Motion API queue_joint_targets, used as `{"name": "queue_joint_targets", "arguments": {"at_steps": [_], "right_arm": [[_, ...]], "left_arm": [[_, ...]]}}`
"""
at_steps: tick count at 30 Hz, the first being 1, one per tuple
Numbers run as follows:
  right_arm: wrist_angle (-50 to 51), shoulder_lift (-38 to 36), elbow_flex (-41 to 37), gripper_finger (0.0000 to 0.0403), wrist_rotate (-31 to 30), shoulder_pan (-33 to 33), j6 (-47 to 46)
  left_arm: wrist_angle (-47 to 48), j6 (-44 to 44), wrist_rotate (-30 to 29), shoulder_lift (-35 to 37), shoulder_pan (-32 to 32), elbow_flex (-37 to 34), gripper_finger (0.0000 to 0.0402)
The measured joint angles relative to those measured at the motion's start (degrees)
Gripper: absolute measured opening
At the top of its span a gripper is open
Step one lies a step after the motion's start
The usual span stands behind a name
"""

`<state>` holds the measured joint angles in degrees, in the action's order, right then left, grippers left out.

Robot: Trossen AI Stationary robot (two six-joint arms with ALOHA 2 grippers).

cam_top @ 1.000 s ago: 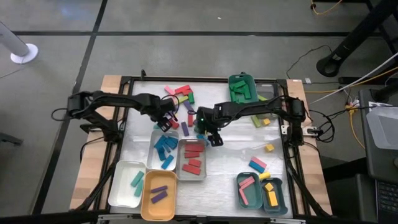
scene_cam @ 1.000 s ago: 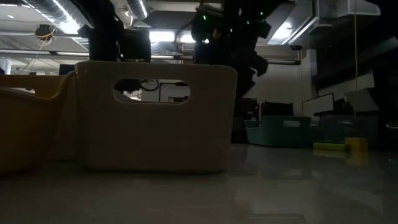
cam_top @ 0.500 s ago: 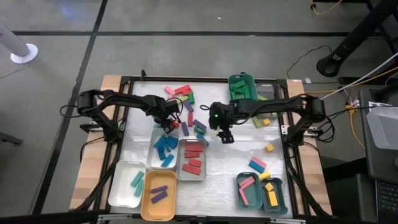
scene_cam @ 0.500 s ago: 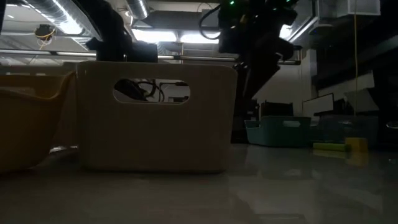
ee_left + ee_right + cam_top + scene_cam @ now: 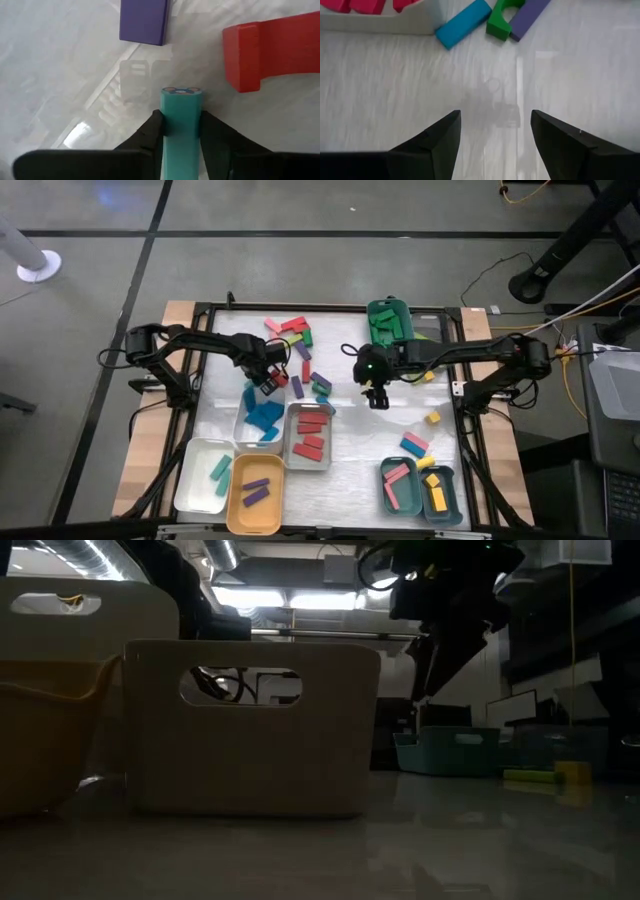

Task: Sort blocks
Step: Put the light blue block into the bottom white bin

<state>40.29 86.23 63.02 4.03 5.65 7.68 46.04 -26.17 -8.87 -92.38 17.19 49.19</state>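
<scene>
- The worktop is a glossy white sheet inside a black frame, with bare wooden edges at the frame's left and right; it sits at the centre of the high view on a grey concrete floor crossed by dark lines.
- Cables trail over the floor at the right of the frame.
- The low view looks level across the shiny surface into a dim room with lit ceiling lights; a cream bin with a handle slot fills the left centre, and a teal bin stands farther back at the right.
- Loose blocks lie scattered in the upper middle of the worktop, with more sorted in trays along the lower edge: blue ones in a grey tray, red ones in the tray beside it.
- The left end effector sits at the upper left of the worktop, just above the grey tray; in its wrist view its fingers are clenched on the sides of a teal block resting on the sheet, with a purple block and a red block near.
- The right end effector hangs over bare sheet at the centre, released, its fingers spread with nothing between them.
</scene>
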Motion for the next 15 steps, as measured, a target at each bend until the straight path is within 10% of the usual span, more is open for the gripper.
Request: {"name": "queue_joint_targets", "arguments": {"at_steps": [15], "right_arm": [[-2.54,-0.26,0.0,0.0238,0.0,0.0,0.09]], "left_arm": [[0.07,-0.97,0.33,4.06,0.04,-0.07,0.0085]]}}
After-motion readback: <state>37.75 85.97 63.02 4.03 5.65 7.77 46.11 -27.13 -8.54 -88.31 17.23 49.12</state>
